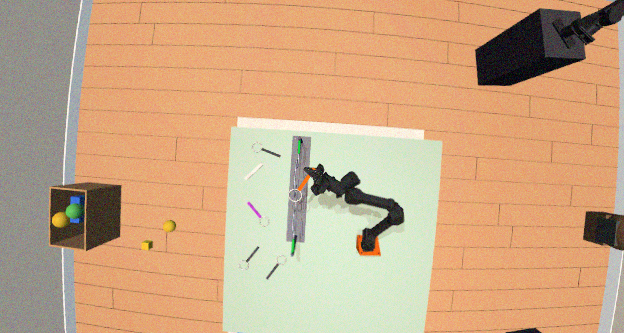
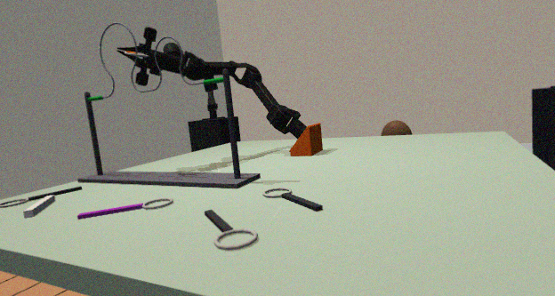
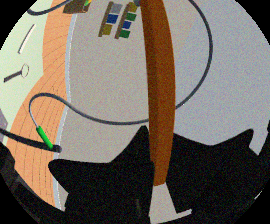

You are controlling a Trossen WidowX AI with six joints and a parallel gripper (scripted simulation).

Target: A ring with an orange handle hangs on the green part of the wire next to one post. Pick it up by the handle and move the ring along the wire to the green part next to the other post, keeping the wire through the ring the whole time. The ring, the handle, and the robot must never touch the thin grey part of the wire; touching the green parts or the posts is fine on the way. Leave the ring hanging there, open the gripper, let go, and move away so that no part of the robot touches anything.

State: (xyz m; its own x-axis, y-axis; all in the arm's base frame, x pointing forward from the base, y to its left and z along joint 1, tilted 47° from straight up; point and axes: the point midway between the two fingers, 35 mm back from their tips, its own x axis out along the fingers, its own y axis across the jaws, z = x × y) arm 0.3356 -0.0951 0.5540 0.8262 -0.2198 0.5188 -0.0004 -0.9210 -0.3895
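My gripper (image 1: 311,171) (image 2: 124,51) (image 3: 147,129) is shut on the orange handle (image 1: 304,182) (image 3: 161,85), which stands out ahead of the fingers in the wrist view. The pale ring (image 1: 295,201) is at the wire's middle stretch in the top view. In the exterior view it shows almost edge-on; whether it touches the wire, I cannot tell. The grey wire (image 2: 100,50) (image 3: 121,123) curves in tall loops between two posts (image 2: 94,139) (image 2: 231,130). One green part (image 1: 299,146) (image 2: 95,99) is at the far post, the other (image 1: 294,243) (image 2: 213,80) at the near post.
The posts stand on a dark base (image 1: 296,228) (image 2: 169,181). Loose on the table lie a purple-handled ring (image 1: 254,210) (image 2: 111,211), several black-handled rings and a white bar (image 1: 253,171) (image 2: 39,206). The arm's orange mount (image 1: 368,246) (image 2: 309,140) is on the table.
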